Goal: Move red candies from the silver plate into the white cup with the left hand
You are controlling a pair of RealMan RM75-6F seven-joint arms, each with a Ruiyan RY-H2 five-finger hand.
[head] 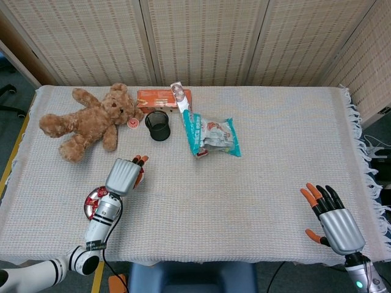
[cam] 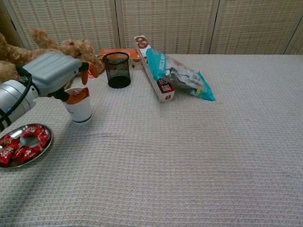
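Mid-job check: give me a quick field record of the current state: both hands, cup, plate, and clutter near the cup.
left hand: over the white cup, fingers at its mouth; grasp cannot be told
right hand: open, near table edge, far from the work
white cup: upright, mouth hidden by the hand
silver plate: red candies remain on it
nearby: teddy bear, black mesh cup

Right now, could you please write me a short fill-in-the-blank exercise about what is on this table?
1. The left robot hand hovers over the white ____.
2. The red candies lie on a ____ plate.
3. The teddy bear lies to the ____ of the black mesh cup in the head view.
4. The right robot hand holds ____.

Missing words: cup; silver; left; nothing
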